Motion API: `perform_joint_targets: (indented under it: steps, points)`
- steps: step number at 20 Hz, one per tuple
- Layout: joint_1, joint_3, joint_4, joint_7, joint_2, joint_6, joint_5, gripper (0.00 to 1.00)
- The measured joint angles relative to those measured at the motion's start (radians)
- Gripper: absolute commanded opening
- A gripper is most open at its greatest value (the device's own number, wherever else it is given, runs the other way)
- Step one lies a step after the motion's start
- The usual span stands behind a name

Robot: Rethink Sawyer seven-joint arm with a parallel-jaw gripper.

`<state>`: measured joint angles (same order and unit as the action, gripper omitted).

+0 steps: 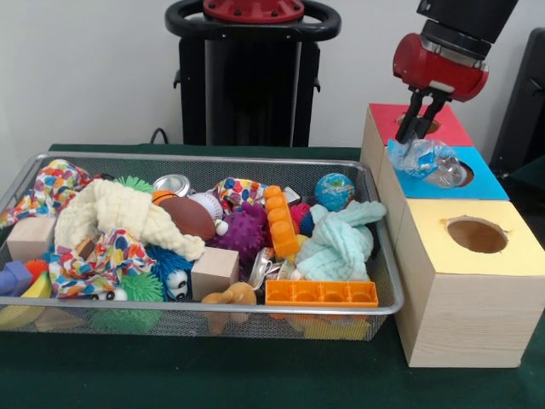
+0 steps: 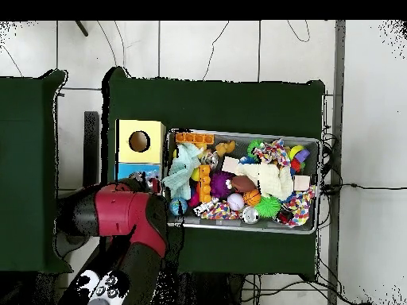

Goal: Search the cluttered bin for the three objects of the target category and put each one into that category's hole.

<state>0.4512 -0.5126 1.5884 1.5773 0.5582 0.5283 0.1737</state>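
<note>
Tool [image 1: 417, 128] pinching crinkled plastic piece [image 1: 423, 158], held over blue box's hole [image 1: 458, 174]

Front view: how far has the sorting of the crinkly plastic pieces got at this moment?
In hand: the gripper holds one crinkled clear plastic piece over the blue-topped box, beside its hole; it is not yet dropped in. Done: whether earlier pieces went in cannot be told, since the box's inside is hidden. Left: no other such plastic is plainly visible in the wire bin, so more searching looks likely.
</note>
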Motion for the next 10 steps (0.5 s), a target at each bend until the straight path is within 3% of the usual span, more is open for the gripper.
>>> perform_joint_targets:
  steps: [10]
  points:
    - [0.0, 0.001, 0.0, 0.0, -0.003, 0.087, 0.001, 0.0]
